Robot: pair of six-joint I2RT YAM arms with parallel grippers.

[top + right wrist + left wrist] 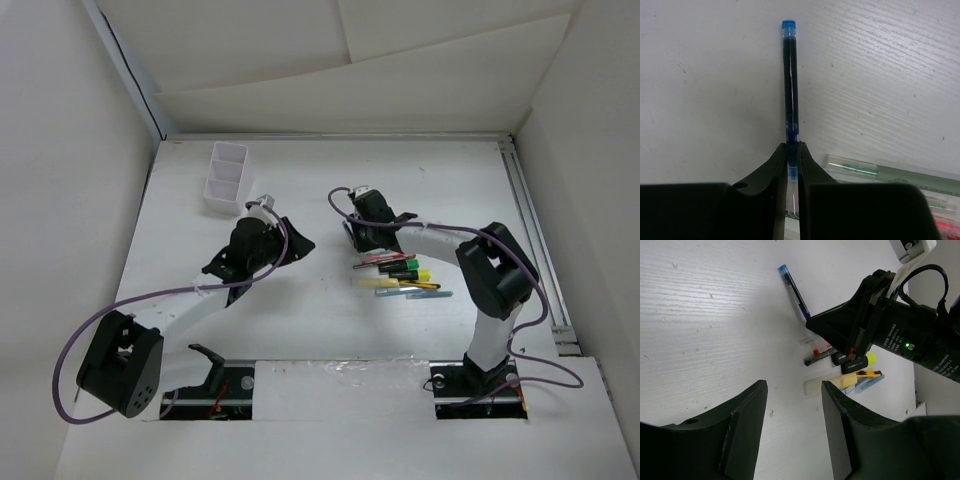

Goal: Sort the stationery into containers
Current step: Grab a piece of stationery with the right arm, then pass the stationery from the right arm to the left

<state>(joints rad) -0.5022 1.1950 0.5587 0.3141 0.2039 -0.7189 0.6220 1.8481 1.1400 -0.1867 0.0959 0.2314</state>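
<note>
My right claw [793, 150] is pinched narrow on the blue pen [790, 75], just beside the other pens [400, 275]. Whether it rests on the surface [700, 75] I cannot tell. The step is picking. Next comes a lift and carry to the white box [225, 180]. My left claw [794, 390] hangs part-open, empty.
</note>
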